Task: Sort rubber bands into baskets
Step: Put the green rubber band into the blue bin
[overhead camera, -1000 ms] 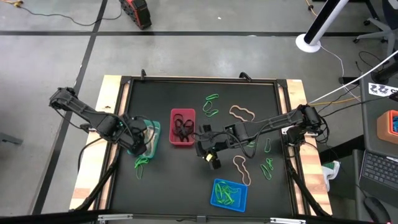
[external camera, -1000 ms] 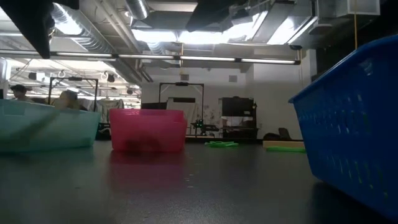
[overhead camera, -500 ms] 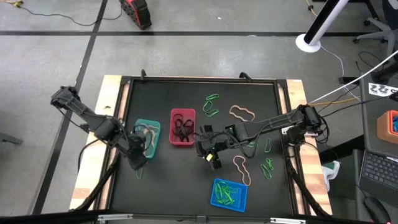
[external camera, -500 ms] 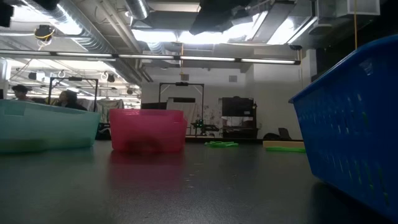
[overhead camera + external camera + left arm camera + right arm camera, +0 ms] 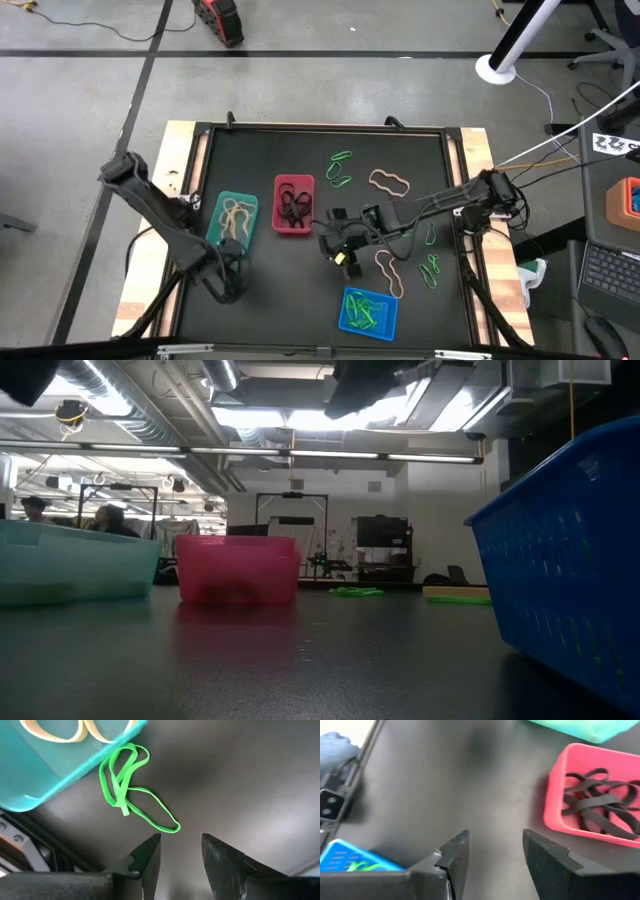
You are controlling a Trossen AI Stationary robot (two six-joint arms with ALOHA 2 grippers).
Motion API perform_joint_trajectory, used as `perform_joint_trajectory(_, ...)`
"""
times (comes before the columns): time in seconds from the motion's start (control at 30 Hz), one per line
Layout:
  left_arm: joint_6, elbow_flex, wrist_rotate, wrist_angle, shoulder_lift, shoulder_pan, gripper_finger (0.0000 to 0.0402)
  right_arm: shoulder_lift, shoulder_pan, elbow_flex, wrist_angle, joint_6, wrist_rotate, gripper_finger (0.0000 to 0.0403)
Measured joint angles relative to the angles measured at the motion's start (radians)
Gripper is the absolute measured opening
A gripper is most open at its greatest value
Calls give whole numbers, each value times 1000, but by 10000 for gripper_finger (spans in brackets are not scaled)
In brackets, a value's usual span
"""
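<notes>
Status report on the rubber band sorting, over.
Both grippers open, empty. Left gripper over green band beside teal basket. Right gripper idle mid-table. Nothing blocking.

Grey concrete floor [image 5: 90,90] crossed by dark tape lines surrounds the black-topped bench [image 5: 265,140], while beyond it bright ceiling strip lights [image 5: 300,418], exposed ducts [image 5: 185,400] and a dark cabinet [image 5: 378,545] fill the room.
</notes>
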Motion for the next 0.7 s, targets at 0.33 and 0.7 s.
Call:
perform_joint_trajectory(0.33, 24, 0, -2, 32, 168, -5, 138, 0, 63, 0, 0, 0, 1, 182)
perform_joint_trajectory(0.7, 17, 0, -2, 77, 243, -19, 138, 0, 120, 0, 2, 2, 4, 182)
